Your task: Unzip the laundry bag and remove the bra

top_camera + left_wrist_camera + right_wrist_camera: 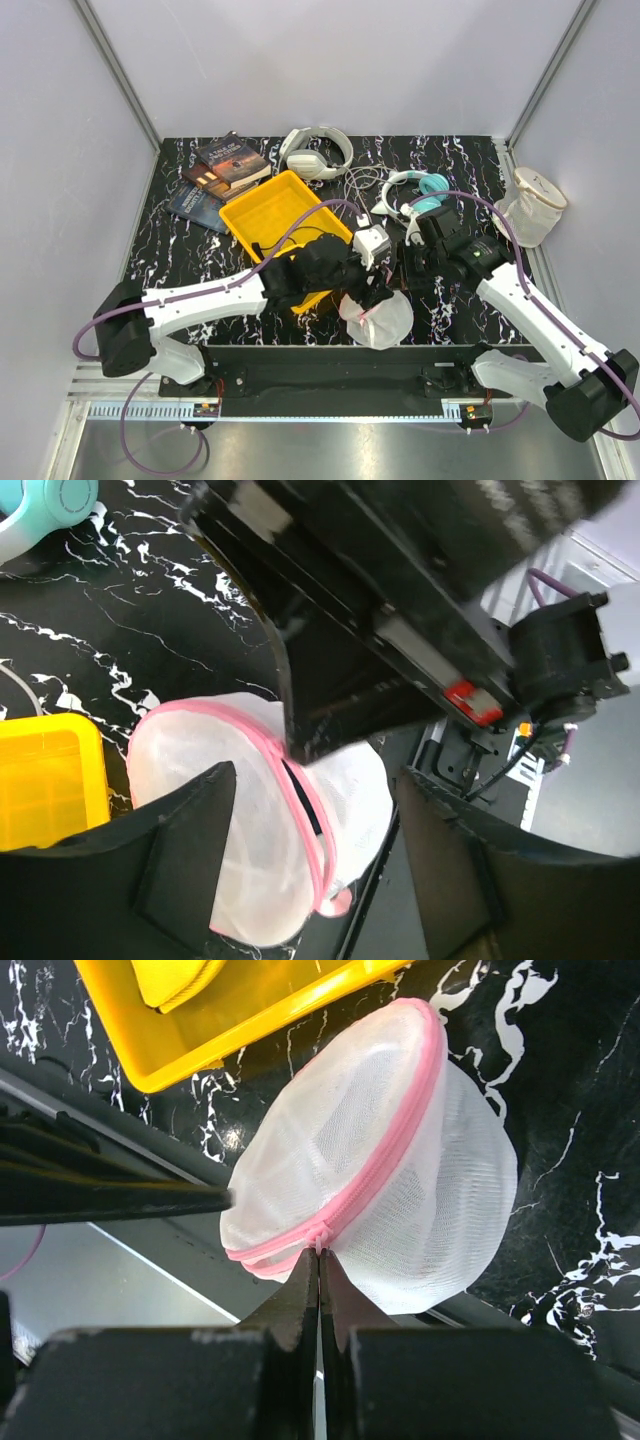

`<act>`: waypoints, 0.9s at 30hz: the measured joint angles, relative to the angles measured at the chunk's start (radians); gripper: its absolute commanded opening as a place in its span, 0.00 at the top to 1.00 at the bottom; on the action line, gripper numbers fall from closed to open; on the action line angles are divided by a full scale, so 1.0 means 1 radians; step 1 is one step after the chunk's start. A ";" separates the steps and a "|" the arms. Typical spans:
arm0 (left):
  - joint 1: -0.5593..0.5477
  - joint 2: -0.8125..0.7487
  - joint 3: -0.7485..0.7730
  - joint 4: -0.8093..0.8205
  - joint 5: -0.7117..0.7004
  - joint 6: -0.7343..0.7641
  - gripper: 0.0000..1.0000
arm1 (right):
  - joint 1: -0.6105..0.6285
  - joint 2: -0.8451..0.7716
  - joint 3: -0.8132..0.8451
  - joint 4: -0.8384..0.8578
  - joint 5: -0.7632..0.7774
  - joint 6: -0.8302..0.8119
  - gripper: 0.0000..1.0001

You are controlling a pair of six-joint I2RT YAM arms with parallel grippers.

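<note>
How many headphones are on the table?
2. White headphones lie at the back of the table, behind the yellow bin. Teal-and-white headphones lie just to their right. More could be hidden from view.

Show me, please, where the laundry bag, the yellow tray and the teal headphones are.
laundry bag (320, 1140), right wrist view, white mesh beside the zipper.
yellow tray (283, 208), top view, bare floor.
teal headphones (433, 184), top view, teal ear cup.

We see a round, dome-shaped white mesh laundry bag lying tilted at the table's near edge. Its pink zipper rim runs diagonally across it.
</note>
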 measured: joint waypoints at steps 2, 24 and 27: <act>0.000 0.021 0.011 0.000 -0.007 -0.002 0.41 | 0.005 -0.008 0.000 0.000 -0.005 0.000 1.00; 0.000 0.080 0.003 -0.037 -0.021 -0.037 1.00 | 0.006 -0.024 0.000 -0.002 0.007 0.004 1.00; 0.002 0.080 0.002 -0.034 -0.021 -0.035 1.00 | 0.007 -0.023 0.000 -0.007 0.022 0.016 1.00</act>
